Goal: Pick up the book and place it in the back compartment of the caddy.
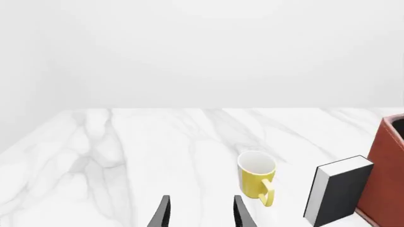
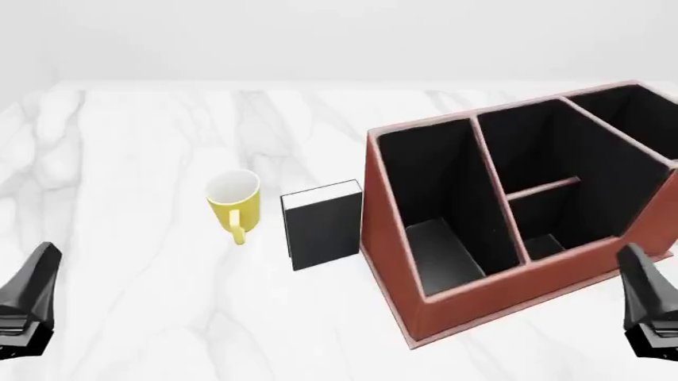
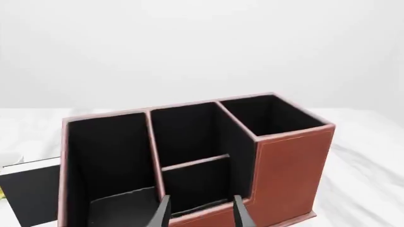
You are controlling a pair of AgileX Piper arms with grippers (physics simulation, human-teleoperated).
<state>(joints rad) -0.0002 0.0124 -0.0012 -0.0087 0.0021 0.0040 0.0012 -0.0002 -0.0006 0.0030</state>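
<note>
We count one book point(image 2: 324, 226) standing just left of one four-pocket caddy point(image 2: 394, 262), one yellow mug point(image 2: 233, 202) beyond it; our left gripper point(image 1: 200, 213) and right gripper point(image 3: 200, 213) gape empty.

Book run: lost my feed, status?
Left gripper, right gripper open, empty. Book upright between mug and caddy. Back compartment empty.

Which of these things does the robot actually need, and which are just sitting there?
Needed:
- book
- caddy
- back compartment

Just sitting there:
- yellow mug
</note>
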